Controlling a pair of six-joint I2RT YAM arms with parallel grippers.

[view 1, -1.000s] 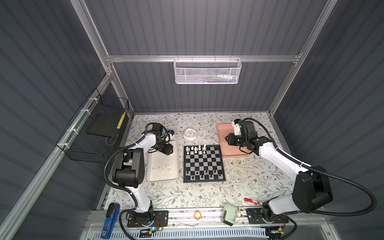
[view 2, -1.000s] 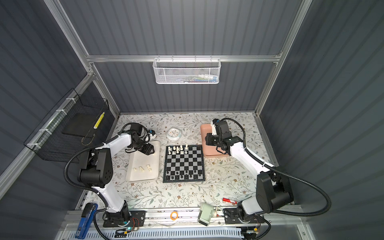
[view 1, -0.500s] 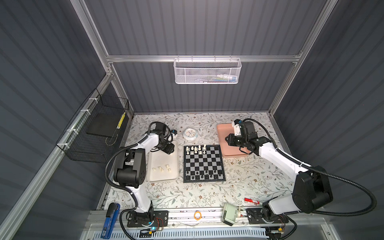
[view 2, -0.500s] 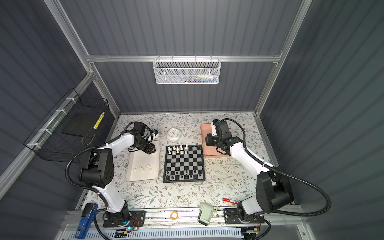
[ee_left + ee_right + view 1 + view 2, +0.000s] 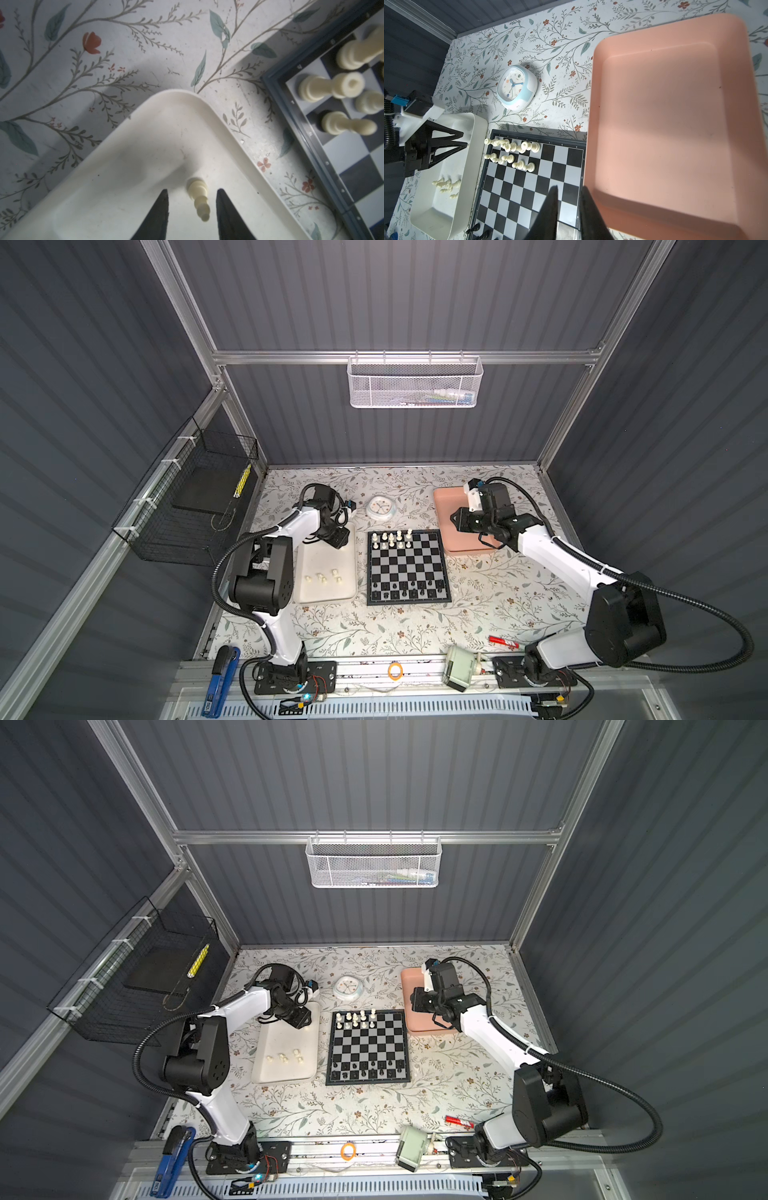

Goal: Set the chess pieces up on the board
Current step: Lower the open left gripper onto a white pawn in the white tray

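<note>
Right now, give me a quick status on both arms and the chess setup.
Left end effector open, straddling a cream piece in the white tray. Right end effector empty, jaws narrow, over the pink tray. Nothing in the way.

Grey booth, flowered worktop

Dark ribbed wall panels point(image 5: 395, 294) in aluminium framing point(image 5: 403, 357) close in a worktop point(image 5: 374, 626) covered in leafy floral print; a white mesh basket point(image 5: 414, 383) hangs on the back rail, a black wire basket point(image 5: 195, 506) on the left wall.
</note>
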